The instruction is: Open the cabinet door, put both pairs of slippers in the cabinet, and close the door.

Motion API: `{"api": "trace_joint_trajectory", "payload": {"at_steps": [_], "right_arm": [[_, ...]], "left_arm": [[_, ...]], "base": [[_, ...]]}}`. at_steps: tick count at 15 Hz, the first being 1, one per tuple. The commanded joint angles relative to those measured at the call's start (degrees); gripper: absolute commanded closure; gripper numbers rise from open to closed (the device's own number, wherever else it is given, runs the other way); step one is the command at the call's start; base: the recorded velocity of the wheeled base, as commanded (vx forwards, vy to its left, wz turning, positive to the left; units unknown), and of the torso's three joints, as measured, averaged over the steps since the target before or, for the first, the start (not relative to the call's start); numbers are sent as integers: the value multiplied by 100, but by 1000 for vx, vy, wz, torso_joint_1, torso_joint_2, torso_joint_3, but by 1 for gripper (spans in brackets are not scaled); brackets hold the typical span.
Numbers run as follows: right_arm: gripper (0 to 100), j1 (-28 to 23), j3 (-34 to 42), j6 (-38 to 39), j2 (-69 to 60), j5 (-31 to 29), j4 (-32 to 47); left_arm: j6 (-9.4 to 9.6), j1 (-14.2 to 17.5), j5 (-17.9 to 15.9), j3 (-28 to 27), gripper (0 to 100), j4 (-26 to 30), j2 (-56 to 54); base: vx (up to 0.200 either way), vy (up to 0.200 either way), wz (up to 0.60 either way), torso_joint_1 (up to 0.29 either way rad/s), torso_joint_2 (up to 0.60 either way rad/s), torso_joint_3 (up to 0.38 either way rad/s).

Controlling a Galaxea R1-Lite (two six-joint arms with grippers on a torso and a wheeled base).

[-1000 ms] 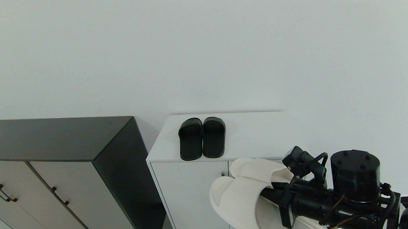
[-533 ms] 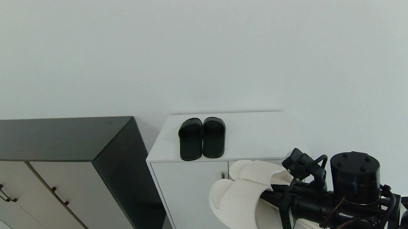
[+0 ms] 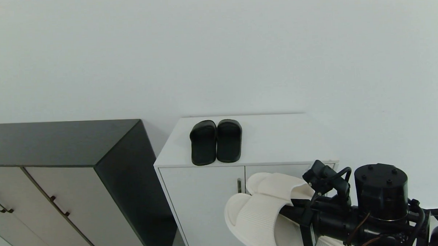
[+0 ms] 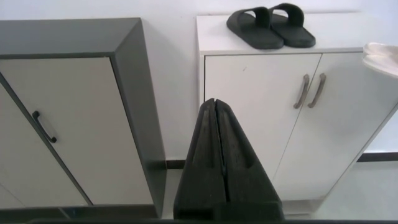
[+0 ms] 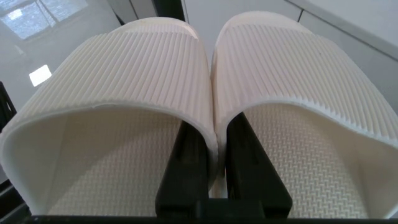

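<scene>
Two white slippers are held pinched by their inner edges in the right gripper, before the white cabinet's shut doors. The black slippers are left at its top's front edge. The left gripper, closed and empty, should be opened around a door handle and drawn back squarely. The whole robot has been shifted slightly.

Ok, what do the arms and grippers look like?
Both grippers are matte black: the left gripper has long tapered fingers, the right gripper tapered ones too. The right arm has a bolted cylindrical housing, black cables and thin reddish wires.
</scene>
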Motion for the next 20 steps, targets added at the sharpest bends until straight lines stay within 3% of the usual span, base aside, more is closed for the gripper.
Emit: {"api": "trace_joint_trajectory", "payload": {"at_steps": [1,5,6,20], "right_arm": [[100,10,-1,-1,24,1,-4],[100,10,-1,-1,68,1,-4],[100,10,-1,-1,68,1,-4],[100,37,78,-115,77,1,-4]], "left_arm": [[2,1,-2,7,100,-1,5],[11,1,-2,-1,100,-1,5],[11,1,-2,-1,0,8,5],[11,1,-2,-1,0,8,5]], "base": [[0,0,0,-159,373,198],[0,0,0,-171,379,211],[0,0,0,-188,427,237],[0,0,0,-214,528,316]]}}
